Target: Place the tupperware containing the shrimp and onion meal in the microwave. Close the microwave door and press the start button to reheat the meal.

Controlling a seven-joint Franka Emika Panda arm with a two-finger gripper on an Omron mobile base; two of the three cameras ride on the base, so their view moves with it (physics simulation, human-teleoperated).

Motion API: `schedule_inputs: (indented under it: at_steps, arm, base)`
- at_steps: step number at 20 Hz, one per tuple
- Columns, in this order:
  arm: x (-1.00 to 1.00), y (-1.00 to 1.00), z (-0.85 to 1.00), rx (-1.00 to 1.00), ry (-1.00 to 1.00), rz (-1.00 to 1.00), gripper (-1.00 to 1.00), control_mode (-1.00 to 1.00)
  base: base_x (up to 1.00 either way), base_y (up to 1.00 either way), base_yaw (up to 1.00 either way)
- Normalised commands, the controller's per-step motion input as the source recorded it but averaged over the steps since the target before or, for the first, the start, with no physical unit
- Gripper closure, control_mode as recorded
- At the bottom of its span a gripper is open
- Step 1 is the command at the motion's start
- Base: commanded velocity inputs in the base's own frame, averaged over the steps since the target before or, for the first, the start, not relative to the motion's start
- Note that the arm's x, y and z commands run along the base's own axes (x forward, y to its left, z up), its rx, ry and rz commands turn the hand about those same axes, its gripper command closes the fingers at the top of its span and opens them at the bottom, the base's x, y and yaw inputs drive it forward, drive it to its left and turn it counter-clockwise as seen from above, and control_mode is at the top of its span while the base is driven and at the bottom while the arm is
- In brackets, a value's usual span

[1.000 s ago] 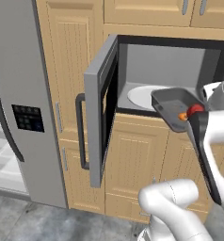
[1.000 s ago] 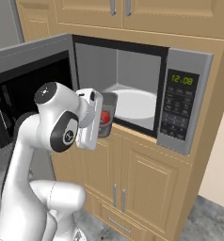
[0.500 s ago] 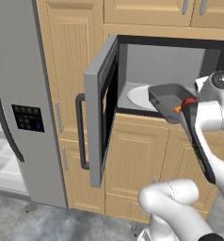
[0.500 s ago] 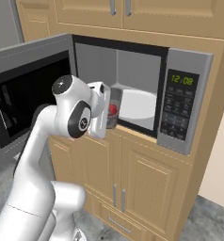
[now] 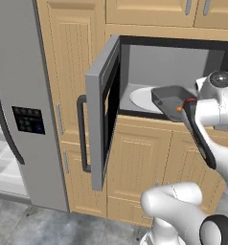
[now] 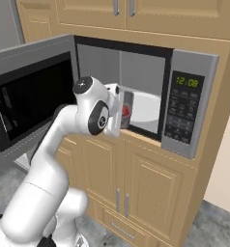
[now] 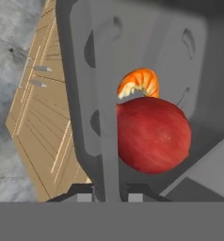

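Microwave (image 6: 187, 103) display read "12:08". Claw (image 7: 109, 195) clenched on the rim of the grey translucent tupperware (image 5: 171, 101) at the cavity mouth. Inside: smooth red onion (image 7: 151, 134), curved orange shrimp (image 7: 140, 84).

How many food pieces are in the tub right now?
2: the red onion fills the tupperware middle; the orange shrimp sits just behind, touching it. More could hide beneath.

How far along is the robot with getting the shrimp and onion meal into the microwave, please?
Done: the grey-framed microwave door stands open, and the small grey translucent tupperware, with the red onion ball and orange shrimp piece inside, is lifted. In hand: the gripper holds it at the cavity mouth, by the white turntable plate. Left: setting it down, closing the door, pressing start on the keypad strip.
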Motion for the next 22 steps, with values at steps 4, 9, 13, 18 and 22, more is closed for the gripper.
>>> schedule_inputs:
  at_steps: [4, 9, 13, 18, 22]
  arm:
    - [0.57, -0.2, -0.34, 0.0, 0.0, 0.0, 1.0, -1.0]
    - [0.62, -0.11, -0.18, 0.0, 0.0, 0.0, 1.0, -1.0]
    - [0.62, -0.05, 0.0, 0.0, 0.0, 0.0, 1.0, -1.0]
    - [0.62, -0.05, 0.0, 0.0, 0.0, 0.0, 1.0, -1.0]
    - [0.49, -0.14, -0.01, 0.0, 0.0, 0.0, 1.0, -1.0]
  base:
    - [0.0, 0.0, 0.0]
    - [0.0, 0.0, 0.0]
    - [0.0, 0.0, 0.0]
    - [0.0, 0.0, 0.0]
    - [0.0, 0.0, 0.0]
